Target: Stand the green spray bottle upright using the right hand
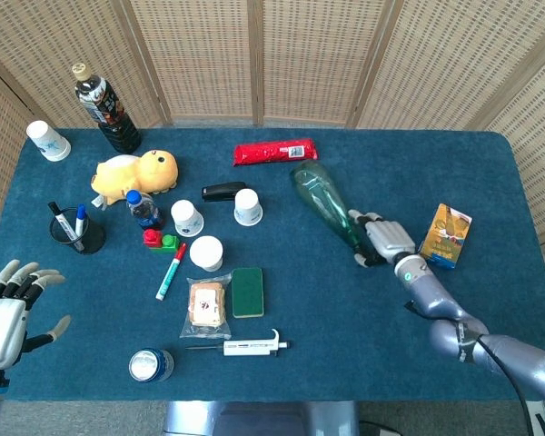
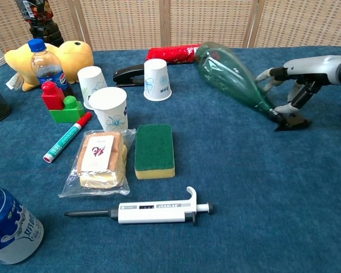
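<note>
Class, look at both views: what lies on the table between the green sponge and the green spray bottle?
Nothing. In both views only bare blue table cloth runs from the green sponge to the green spray bottle.
</note>
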